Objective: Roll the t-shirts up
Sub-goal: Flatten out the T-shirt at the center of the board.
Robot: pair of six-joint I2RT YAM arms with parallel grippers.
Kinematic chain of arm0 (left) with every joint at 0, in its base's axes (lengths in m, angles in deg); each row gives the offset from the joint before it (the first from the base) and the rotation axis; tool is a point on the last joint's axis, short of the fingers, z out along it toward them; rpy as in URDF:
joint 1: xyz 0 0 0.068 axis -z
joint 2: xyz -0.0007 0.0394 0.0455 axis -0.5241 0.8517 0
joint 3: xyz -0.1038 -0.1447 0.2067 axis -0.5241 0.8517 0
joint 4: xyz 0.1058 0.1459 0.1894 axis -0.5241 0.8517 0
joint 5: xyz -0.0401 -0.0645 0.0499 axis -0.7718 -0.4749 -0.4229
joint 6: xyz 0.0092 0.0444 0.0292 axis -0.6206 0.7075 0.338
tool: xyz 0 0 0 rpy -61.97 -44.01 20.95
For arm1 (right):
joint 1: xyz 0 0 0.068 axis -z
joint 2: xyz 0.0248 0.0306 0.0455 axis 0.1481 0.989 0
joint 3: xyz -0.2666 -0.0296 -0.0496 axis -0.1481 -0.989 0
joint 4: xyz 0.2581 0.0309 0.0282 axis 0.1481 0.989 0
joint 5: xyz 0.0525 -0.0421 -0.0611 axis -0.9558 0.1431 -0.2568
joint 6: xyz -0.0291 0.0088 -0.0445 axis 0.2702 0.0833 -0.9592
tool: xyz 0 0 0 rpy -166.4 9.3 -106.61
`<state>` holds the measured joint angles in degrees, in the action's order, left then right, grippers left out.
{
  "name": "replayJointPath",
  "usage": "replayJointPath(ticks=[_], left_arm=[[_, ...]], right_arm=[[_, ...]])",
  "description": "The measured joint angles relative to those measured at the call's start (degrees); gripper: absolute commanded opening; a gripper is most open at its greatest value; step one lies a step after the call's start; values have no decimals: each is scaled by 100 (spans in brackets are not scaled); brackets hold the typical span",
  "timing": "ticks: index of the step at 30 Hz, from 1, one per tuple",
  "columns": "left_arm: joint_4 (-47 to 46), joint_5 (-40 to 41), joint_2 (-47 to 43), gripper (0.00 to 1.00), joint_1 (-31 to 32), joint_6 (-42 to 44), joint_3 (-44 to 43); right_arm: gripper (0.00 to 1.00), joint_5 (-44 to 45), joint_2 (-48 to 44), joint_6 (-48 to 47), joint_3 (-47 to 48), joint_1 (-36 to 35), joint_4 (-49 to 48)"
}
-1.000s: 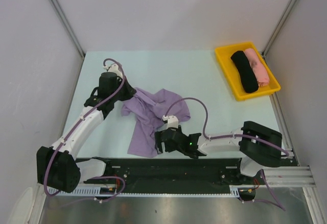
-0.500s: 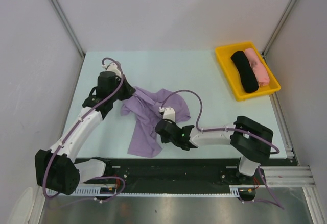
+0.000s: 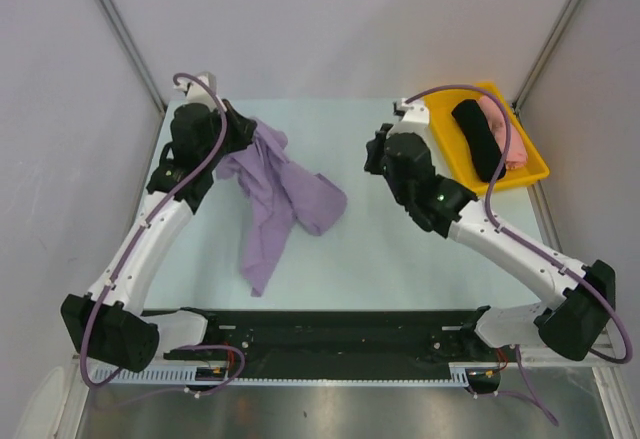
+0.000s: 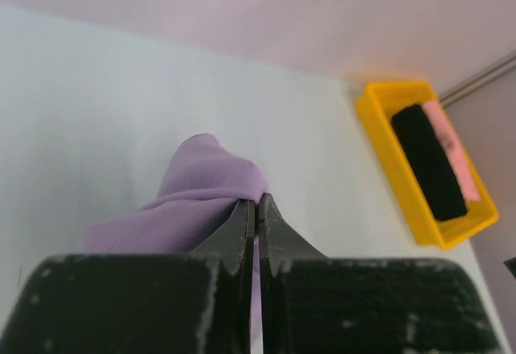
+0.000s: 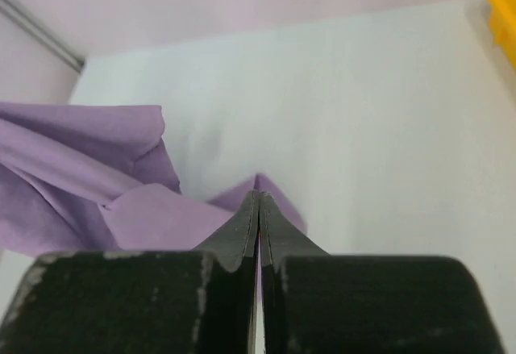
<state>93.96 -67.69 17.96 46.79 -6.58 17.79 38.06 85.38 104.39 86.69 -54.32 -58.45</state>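
The lavender t-shirt (image 3: pixel 285 194) hangs crumpled from my left gripper (image 3: pixel 250 137), which is shut on its upper edge at the back left of the table. Its tail trails down to the near left. In the left wrist view the cloth (image 4: pixel 201 185) bunches right at the pinched jaws (image 4: pixel 256 201). My right gripper (image 3: pixel 372 159) is raised at the back centre-right with its jaws shut. From above it stands apart from the shirt's right lobe. In the right wrist view lavender cloth (image 5: pixel 72 160) lies behind and left of the tips (image 5: pixel 258 195).
A yellow tray (image 3: pixel 510 183) at the back right holds a rolled black bundle (image 3: pixel 478 139) and a pink bundle (image 3: pixel 503 129), just right of my right gripper. Grey walls close in the left, back and right sides. A black rail runs along the near edge.
My right gripper shut near the shirt's lower edge, then swung up and back to the right. My left gripper lifted the shirt toward the back left, dragging it along.
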Motion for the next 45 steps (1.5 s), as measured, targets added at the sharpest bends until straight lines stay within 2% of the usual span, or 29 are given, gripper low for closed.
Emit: replayJointPath(ticks=[2, 5, 9, 10, 11, 16, 18, 19, 22, 28, 29, 32, 33, 34, 35, 38, 41, 45], left_arm=[[-55, 15, 221, 0, 0, 0, -448], [-293, -33, 409, 0, 2, -20, -728], [-249, -83, 439, 0, 83, -118, -721], [-223, -70, 437, 0, 144, -120, -721], [-203, -72, 435, 0, 223, -120, -721], [33, -76, 319, 0, 669, -125, -699], [98, -76, 136, 0, 748, -142, -614], [144, -76, 35, 0, 765, -157, -592], [225, -74, -227, 0, 774, -203, -581], [378, -76, -492, 0, 780, -227, -581], [415, -74, -509, 0, 780, -225, -581], [566, -63, -564, 0, 780, -195, -581], [619, -52, -588, 0, 780, -186, -581], [662, -35, -614, 0, 780, -170, -581], [734, 26, -675, 0, 780, -103, -581], [839, 190, -822, 0, 780, 4, -581], [907, 420, -1082, 0, 780, 184, -520], [903, 542, -1408, 0, 780, 417, -452]], right_arm=[[1, -136, 13, -17, 219, 190, -92], [15, -190, 76, 44, 258, -22, -81], [33, -249, 470, 234, 59, -756, -138], [43, -275, 575, 291, -37, -914, -136], [49, -308, 662, 332, -125, -1019, -127], [67, -363, 796, 431, -662, -1047, -245], [71, -457, 796, 400, -920, -955, -505], [78, -566, 796, 367, -1069, -901, -693], [85, -828, 852, 197, -1403, -828, -1176], [88, -1322, 1637, -278, -1488, -1036, -2369], [87, -1360, 1692, -284, -1488, -1069, -2433], [67, -1438, 2085, -358, -1480, -1158, -2769], [47, -1451, 2214, -363, -1469, -1180, -2835], [37, -1449, 2328, -374, -1458, -1198, -2844], [20, -1421, 2400, -402, -1447, -1217, -2830], [0, -1178, 2385, -356, -1421, -1252, -2570], [0, -837, 2059, -380, -1344, -1252, -2170], [0, -369, 1005, -437, -1290, -1224, -1596]])
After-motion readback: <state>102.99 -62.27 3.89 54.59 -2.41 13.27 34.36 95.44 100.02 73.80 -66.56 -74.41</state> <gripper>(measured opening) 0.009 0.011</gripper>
